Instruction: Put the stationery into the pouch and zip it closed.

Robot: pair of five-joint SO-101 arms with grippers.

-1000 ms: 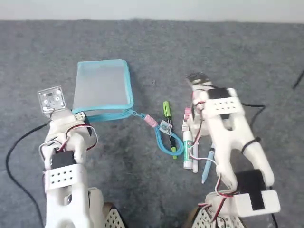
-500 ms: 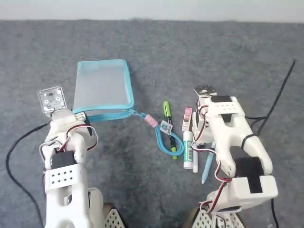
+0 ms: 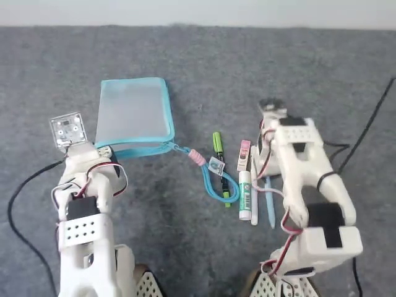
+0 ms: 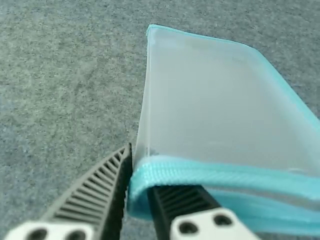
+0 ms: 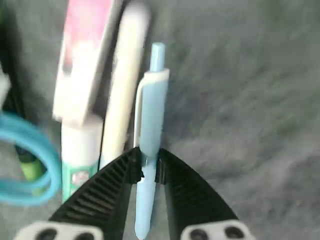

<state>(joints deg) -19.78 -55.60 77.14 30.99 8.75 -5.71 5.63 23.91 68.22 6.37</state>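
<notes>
Nearest the arm bases, the right tool (image 5: 148, 162) is clamping its ribbed black jaws on the barrel of a light-blue plastic click pen (image 5: 150, 115), which is lying flat on the grey felt-like table (image 3: 185, 62) at the right end of a row of stationery. Just beside the pen a slim white pen (image 5: 122, 90) is lying parallel to it. Next over, a white glue stick with a green label (image 5: 80, 150) is resting against the white pen. At the glue stick's far end a small pink and white eraser-like block (image 3: 244, 154) is sitting. A green highlighter with a black middle (image 3: 218, 148) is lying near them, crossed by a blue cord loop (image 3: 213, 185) that is trailing from the zip pull. Farther out on the other side, the left tool (image 4: 139, 192) is pinching the near corner of a translucent rectangular pouch with turquoise zip trim (image 4: 215, 110), which is partly lifted off the table, well apart from the pens.
</notes>
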